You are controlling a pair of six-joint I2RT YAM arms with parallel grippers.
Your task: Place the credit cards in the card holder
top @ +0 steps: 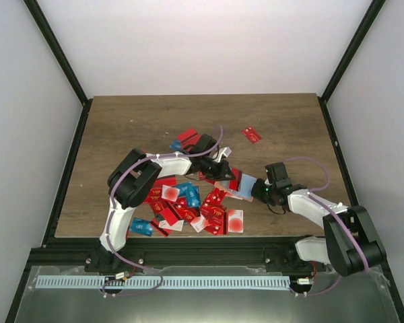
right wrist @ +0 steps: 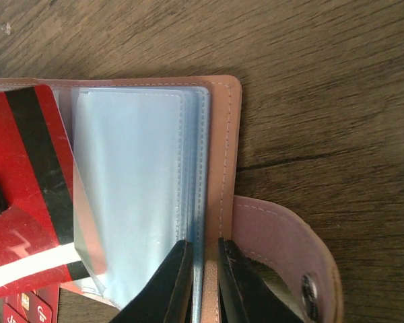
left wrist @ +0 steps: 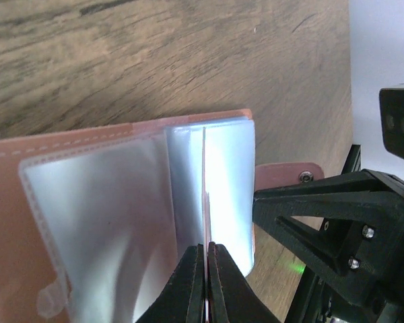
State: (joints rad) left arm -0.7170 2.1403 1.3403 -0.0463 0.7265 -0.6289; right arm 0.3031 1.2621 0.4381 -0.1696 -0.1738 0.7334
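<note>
Left tool [left wrist: 206, 252] pinched shut on a red card over the open holder [right wrist: 226, 134]. Right tool [right wrist: 200, 245] clamped the holder's sleeve stack. Holder lay mid-table [top: 289, 121]. Step: likely putting the held card into a pocket. The next move likely slides the held card into a sleeve. Cards [top: 182, 202] were heaped by the near edge, overlapping and hard to single out.

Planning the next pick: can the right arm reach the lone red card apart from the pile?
Probably not yet: its fingers are clamped on the card holder. Once released, only bare table separates them from the lone red card.
</note>
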